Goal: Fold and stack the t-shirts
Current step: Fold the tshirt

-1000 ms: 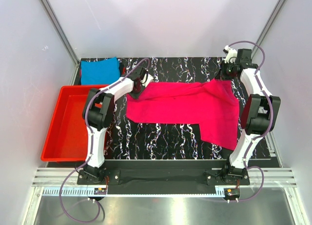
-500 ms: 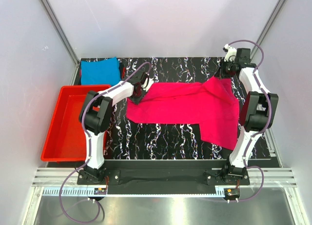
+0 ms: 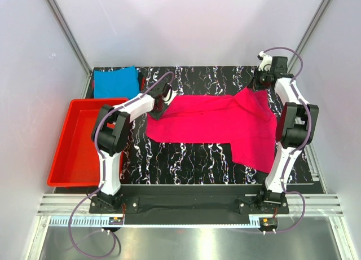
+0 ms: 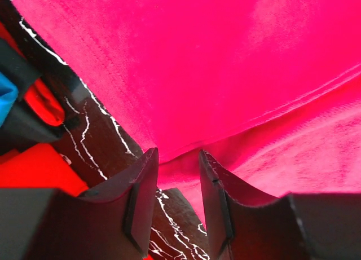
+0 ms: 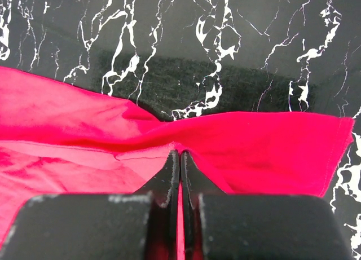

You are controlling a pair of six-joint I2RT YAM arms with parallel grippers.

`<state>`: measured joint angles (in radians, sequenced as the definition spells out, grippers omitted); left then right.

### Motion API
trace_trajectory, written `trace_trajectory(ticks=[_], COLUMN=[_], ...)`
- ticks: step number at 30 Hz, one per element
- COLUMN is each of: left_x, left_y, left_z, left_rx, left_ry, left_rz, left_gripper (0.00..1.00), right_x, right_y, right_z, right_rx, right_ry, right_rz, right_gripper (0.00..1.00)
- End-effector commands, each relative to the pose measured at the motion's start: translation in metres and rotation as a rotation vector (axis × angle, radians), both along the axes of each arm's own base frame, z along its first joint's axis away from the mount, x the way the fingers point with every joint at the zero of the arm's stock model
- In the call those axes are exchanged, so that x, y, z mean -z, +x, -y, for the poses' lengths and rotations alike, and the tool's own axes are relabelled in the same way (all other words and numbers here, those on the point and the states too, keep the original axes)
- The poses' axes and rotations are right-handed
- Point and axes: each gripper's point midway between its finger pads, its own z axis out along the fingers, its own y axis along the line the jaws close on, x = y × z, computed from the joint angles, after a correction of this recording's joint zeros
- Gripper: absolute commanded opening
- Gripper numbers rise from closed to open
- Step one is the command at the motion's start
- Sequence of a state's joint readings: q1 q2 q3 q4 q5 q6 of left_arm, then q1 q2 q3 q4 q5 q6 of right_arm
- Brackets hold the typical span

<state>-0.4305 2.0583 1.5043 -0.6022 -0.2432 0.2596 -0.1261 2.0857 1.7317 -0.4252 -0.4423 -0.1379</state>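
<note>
The right claw (image 5: 180,157) is pinched tight on the far right edge of the pink shirt (image 3: 214,122). The left claw (image 4: 177,167) stands partly apart, with the shirt's left edge in its gap (not squeezed). The shirt lies spread across the table (image 3: 192,154). The blue shirt (image 3: 115,81) sits folded at the far left corner, behind the red tray (image 3: 79,147).

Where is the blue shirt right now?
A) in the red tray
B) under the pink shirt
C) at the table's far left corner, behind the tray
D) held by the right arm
C: the blue shirt lies at the far left corner beyond the red tray, apart from the pink shirt.
</note>
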Motion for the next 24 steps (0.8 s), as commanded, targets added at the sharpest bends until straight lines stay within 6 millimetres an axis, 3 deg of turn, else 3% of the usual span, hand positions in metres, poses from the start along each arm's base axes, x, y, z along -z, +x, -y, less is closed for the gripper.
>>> trace_trajectory(ticks=[1, 11, 24], left_x=[-0.027, -0.029, -0.024], left_y=[0.021, 0.022, 0.029], left_z=[-0.001, 0.019, 0.020], left_rx=[-0.004, 0.071, 0.096], left_ry=[0.002, -0.082, -0.061], left_rz=[0.089, 0.079, 0.081], left_gripper=[0.40, 0.41, 0.41], right_x=[-0.020, -0.014, -0.008], right_y=[0.019, 0.027, 0.030], right_z=[-0.001, 0.002, 0.004], right_rx=[0.001, 0.008, 0.017], right_ry=[-0.013, -0.017, -0.029], right_rz=[0.083, 0.070, 0.061], right_gripper=[0.00, 0.00, 0.00])
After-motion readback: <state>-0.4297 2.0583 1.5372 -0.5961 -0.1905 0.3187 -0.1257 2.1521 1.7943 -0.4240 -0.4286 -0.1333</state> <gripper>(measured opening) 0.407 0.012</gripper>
